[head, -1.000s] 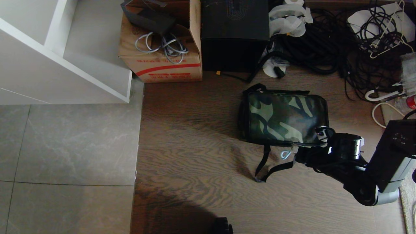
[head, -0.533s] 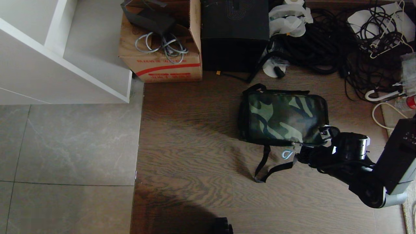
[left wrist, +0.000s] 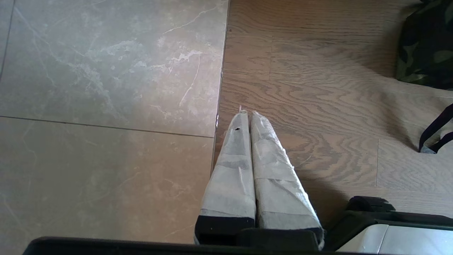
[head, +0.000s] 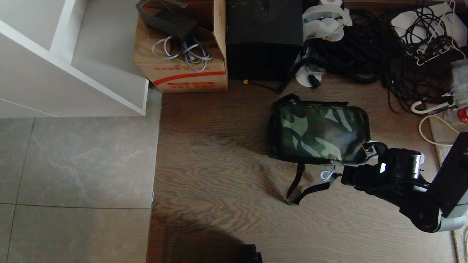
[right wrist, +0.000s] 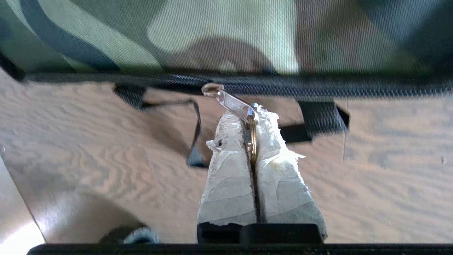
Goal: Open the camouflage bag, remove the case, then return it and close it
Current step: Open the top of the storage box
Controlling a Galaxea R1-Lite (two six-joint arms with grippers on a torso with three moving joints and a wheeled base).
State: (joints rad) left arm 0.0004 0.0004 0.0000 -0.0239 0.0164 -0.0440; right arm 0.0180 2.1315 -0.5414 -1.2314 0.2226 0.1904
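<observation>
Floor: I see the wood floor (head: 219,175) where the work sits, with grey tile (head: 73,164) off to my left.
Camouflage bag: the camouflage bag (head: 321,131) lies flat on the wood, lid down, its zipper (right wrist: 318,88) running along the edge nearest me.
Strap: the black shoulder strap (head: 303,186) trails loose on the floor beside the bag's near edge.
Right gripper: I have the right gripper (right wrist: 252,115) at the bag's near right corner, its taped fingers (right wrist: 226,177) pressed together on the pull ring (right wrist: 253,141).
Zipper pull: the clear tab (right wrist: 231,102) links the ring to the zipper line and slants from the fingertips up to the bag's edge.
Left gripper: my left gripper (left wrist: 246,115) hangs over the seam between tile and wood, well apart from the bag, fingers pressed together and holding nothing.
Case: I cannot see it.
</observation>
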